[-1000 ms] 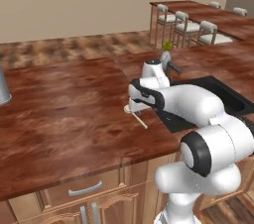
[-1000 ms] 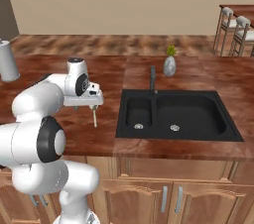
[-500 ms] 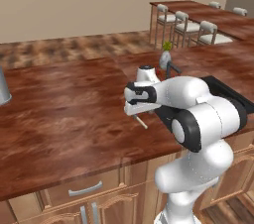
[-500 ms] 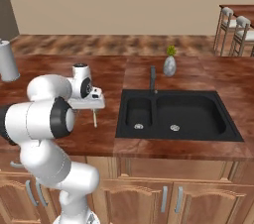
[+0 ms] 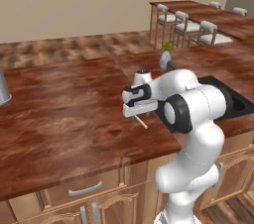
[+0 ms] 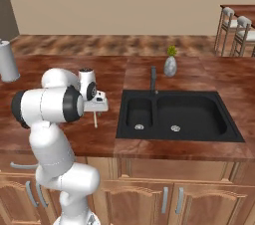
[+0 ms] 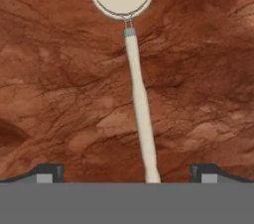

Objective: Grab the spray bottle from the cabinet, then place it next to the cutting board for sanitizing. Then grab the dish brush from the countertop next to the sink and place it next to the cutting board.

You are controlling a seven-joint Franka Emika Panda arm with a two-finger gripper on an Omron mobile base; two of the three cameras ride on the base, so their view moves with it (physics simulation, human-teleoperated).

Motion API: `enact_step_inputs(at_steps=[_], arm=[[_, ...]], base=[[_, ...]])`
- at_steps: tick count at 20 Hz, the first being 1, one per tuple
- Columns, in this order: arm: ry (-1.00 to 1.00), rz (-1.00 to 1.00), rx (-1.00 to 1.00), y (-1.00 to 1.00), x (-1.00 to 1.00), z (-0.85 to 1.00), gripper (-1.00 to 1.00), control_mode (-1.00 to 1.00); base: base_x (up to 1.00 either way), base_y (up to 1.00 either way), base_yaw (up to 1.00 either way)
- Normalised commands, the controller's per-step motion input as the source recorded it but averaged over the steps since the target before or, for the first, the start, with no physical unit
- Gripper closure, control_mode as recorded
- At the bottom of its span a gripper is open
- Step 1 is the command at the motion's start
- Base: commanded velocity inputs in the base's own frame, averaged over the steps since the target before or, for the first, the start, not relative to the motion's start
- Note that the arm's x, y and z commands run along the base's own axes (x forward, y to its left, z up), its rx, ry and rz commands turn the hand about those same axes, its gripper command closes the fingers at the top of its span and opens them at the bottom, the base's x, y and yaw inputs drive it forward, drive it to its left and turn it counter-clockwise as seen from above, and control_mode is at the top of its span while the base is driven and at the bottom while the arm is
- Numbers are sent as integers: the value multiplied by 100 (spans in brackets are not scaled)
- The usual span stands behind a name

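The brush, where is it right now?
The brush lies on the countertop just left of the sink, right under the open pincer.

White arm folded tight at the elbow — gripper (image 7: pixel 127 171) pointing straight down, jaws wide apart.

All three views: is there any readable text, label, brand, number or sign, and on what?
None can be read.
Dish brush: plain pale handle and head, no marking.
Countertop: only wood grain.
Sink: plain black.
Grey canister and small vase: no label visible.
Gripper: unmarked.
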Motion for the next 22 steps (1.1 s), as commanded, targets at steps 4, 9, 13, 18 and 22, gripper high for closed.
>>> enact_step_inputs(at_steps=[4, 9, 13, 18, 22], arm=[[0, 0, 0, 0, 44, -24, -100, -100], [0, 0, 0, 0, 47, -25, -100, -100], [0, 0, 0, 2, 29, -22, -100, -100], [0, 0, 0, 4, 15, -21, -100, -100], [0, 0, 0, 15, 4, -20, -100, -100]], base=[[0, 0, 0], [0, 0, 0], [0, 0, 0], [0, 0, 0], [0, 0, 0]])
